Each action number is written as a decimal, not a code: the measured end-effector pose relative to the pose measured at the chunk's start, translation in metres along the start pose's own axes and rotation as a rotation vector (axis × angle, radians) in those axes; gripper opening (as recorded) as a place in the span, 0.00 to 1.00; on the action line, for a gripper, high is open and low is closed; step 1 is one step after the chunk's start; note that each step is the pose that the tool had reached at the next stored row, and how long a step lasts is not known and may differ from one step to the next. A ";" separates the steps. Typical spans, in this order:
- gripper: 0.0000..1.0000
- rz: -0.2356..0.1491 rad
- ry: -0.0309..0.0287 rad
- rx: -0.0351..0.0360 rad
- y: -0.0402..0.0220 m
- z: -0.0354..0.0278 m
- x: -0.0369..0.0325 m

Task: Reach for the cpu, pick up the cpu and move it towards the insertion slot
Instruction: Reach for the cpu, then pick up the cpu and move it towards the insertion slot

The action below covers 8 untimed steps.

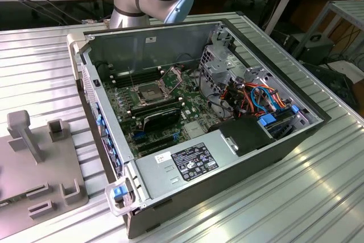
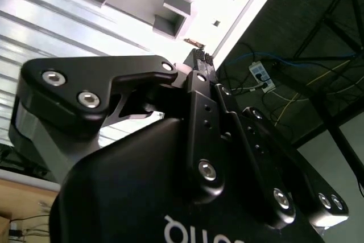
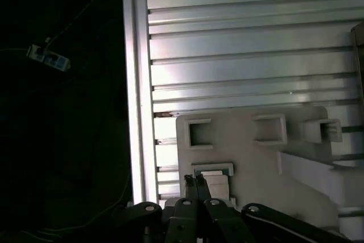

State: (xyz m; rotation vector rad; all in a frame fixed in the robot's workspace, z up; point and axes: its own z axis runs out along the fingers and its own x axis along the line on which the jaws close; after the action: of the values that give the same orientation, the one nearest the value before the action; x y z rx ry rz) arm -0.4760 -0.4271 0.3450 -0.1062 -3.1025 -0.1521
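Cpu (image 3: 216, 186) seemingly pale square kept in grey fixture (image 3: 250, 157) for pickup, near table (image 3: 227, 55) edge; hand (image 3: 196, 181), closed fully and empty, hovered beside it; insertion slot (image 1: 149, 92) stood open.

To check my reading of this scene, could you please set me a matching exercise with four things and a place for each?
Things:
1 socket
2 grey fixture
3 blue cables
4 hand

Places:
A aimed at the fixture's pockets
B on the green board
C on the table, exterior view's left
D inside the case, exterior view's right

Pairs: 1-B, 2-C, 3-D, 4-A.
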 end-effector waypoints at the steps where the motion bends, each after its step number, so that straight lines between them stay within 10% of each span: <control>1: 0.11 0.000 0.0001 -0.0002 -0.0043 0.0014 -0.0004; 8: 0.11 0.000 0.0001 0.0003 -0.0101 0.0037 -0.0007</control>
State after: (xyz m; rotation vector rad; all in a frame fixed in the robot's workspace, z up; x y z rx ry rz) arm -0.4762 -0.4367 0.3403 -0.1056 -3.1025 -0.1516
